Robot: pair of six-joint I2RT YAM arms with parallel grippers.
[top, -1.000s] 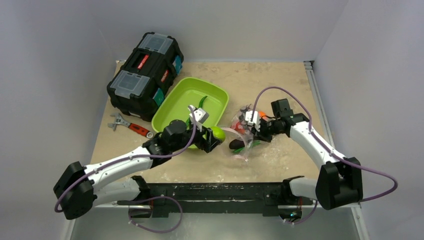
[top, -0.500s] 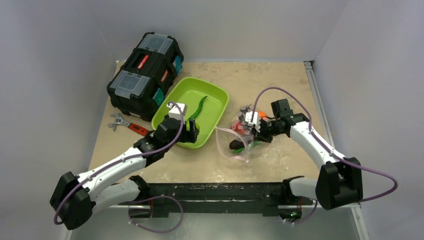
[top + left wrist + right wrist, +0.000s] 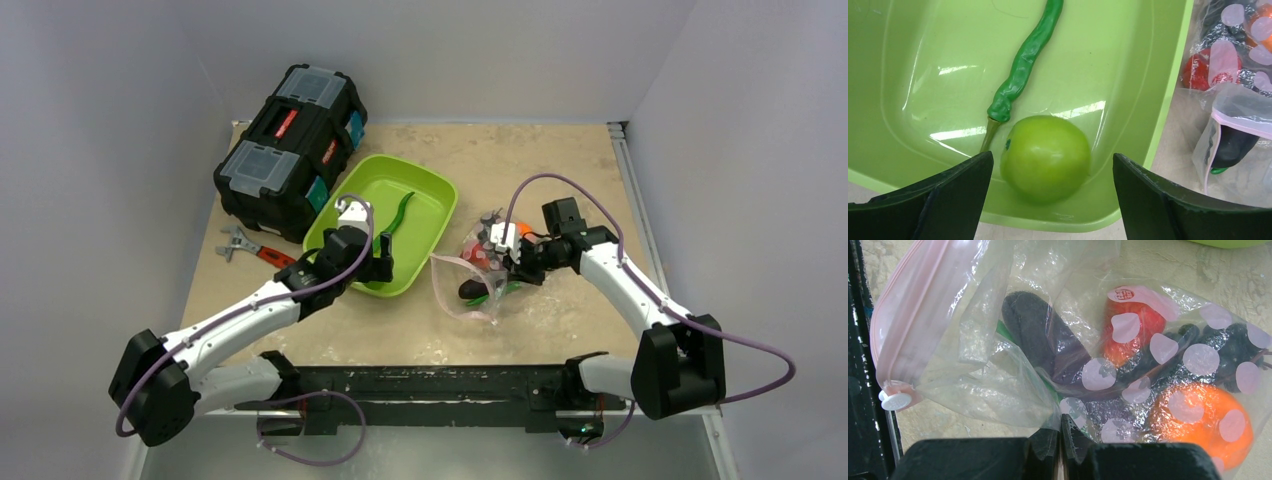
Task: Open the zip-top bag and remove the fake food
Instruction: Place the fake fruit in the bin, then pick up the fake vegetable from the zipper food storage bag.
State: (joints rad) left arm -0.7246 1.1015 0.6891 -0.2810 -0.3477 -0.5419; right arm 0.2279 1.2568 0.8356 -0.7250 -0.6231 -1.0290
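Note:
The lime-green ball [image 3: 1045,157] lies loose in the near end of the green tray [image 3: 1168,100], beside the long green pod [image 3: 1025,65]. My left gripper [image 3: 1053,162] hovers over it, open, one finger on each side and not touching it. In the top view the left gripper [image 3: 380,265] is over the tray [image 3: 425,195]; the pod [image 3: 400,212] shows, the ball is hidden. My right gripper [image 3: 1060,437] is shut on a fold of the zip-top bag [image 3: 973,375], which lies open with its pink zip strip [image 3: 903,340]. Inside are the purple eggplant [image 3: 1043,340], red pepper [image 3: 1135,337] and orange fruit [image 3: 1198,425].
A black toolbox [image 3: 290,150] stands at the back left, touching the tray's left side. A red-handled wrench [image 3: 262,252] lies left of my left arm. The bag [image 3: 465,290] lies right of the tray, held by my right gripper [image 3: 508,265]. Walls enclose the table.
My left gripper carried the lime-green ball from the bag leftward to the tray and let it go there; it is now open. The right arm and bag have not moved.

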